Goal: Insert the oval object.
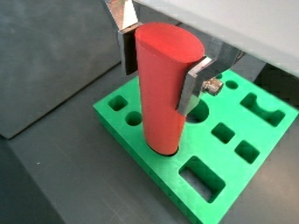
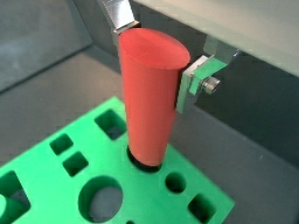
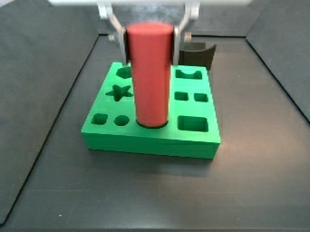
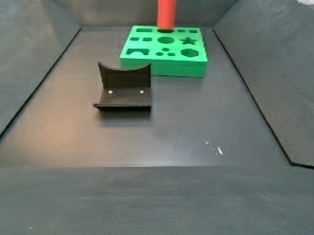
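Observation:
The oval object (image 1: 162, 87) is a tall smooth red peg, standing upright. My gripper (image 1: 160, 72) is shut on its upper part, a silver finger (image 1: 193, 86) on each side. The peg's lower end sits in a hole of the green block (image 1: 233, 166), which has several shaped holes. The peg (image 2: 149, 96), gripper (image 2: 156, 57) and block (image 2: 70, 175) show from opposite sides in the two wrist views. In a side view the peg (image 3: 150, 72) stands near the middle of one edge of the block with the gripper (image 3: 150, 34) above. In a side view the peg (image 4: 164, 13) and block (image 4: 172, 57) show without the gripper.
A dark curved piece (image 4: 124, 89) stands on the dark floor in front of the block, and shows behind the block in a side view (image 3: 200, 53). Dark walls enclose the floor on the sides and back.

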Controlling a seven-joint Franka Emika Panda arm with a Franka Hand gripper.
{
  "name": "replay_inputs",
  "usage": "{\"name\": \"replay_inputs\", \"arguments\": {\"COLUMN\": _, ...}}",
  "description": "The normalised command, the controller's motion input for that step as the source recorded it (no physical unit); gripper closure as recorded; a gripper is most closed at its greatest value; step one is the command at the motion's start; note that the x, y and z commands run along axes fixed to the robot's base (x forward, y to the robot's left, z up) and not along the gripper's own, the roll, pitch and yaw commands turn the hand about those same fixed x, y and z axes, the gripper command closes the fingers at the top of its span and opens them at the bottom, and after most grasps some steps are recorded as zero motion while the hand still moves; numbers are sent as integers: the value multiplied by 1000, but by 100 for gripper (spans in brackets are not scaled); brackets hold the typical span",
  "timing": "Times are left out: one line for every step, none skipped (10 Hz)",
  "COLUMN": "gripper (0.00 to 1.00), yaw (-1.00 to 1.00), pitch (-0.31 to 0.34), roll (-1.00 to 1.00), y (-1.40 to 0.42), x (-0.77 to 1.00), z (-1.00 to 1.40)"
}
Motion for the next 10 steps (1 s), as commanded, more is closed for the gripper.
{"name": "replay_inputs", "arguments": {"gripper": 100, "yaw": -220, "pitch": 21, "roll": -51, "y": 14, "x": 51, "z": -351}}
{"name": "replay_inputs", "arguments": {"gripper": 100, "yaw": -206, "pitch": 20, "roll": -37, "y": 51, "x": 23, "z": -280}}
{"name": "replay_inputs", "arguments": {"gripper": 100, "yaw": -291, "pitch": 17, "roll": -84, "y": 0, "x": 246, "z": -317}}
{"name": "replay_inputs", "arguments": {"gripper": 100, "yaw": -271, "pitch": 0, "roll": -141, "y": 37, "x": 306, "z": -386}}
{"name": "replay_inputs", "arguments": {"gripper": 100, "yaw": -189, "pitch": 0, "roll": -133, "y": 97, "x": 251, "z": -411}}
{"name": "replay_inputs", "arguments": {"gripper": 100, "yaw": 0, "pitch": -57, "roll": -86, "y": 43, "x": 0, "z": -443}}
{"name": "replay_inputs", "arguments": {"gripper": 100, "yaw": 0, "pitch": -126, "roll": -84, "y": 0, "x": -37, "z": -557}}
{"name": "replay_inputs", "arguments": {"gripper": 100, "yaw": 0, "pitch": -127, "roll": -64, "y": 0, "x": -54, "z": -511}}
{"name": "replay_inputs", "arguments": {"gripper": 100, "yaw": 0, "pitch": -140, "roll": -93, "y": -31, "x": -54, "z": -320}}
{"name": "replay_inputs", "arguments": {"gripper": 100, "yaw": 0, "pitch": -136, "roll": -99, "y": 0, "x": -9, "z": -234}}
